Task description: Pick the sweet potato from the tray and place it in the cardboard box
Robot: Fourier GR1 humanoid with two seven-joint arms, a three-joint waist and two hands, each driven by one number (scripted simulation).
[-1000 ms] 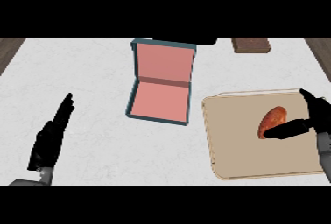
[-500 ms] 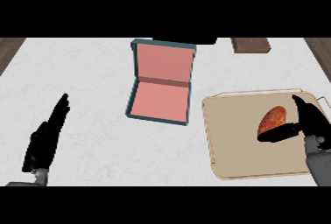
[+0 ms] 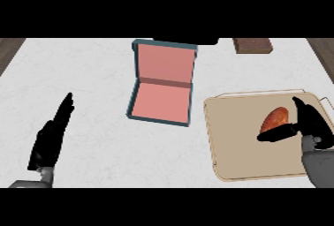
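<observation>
You see orange-brown sweet potato (image 3: 275, 119) lying tilted on tan tray (image 3: 238, 145), near right edge. Open box (image 3: 161, 84), pink inside, teal walls, sits left of tray.

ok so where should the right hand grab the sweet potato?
Probably across its middle, from the right. The sweet potato lies tilted lengthwise on the tray, narrow sides exposed. The right hand is already beside it, thumb under its lower end, fingers along its right side, so closing across the width suits.
</observation>
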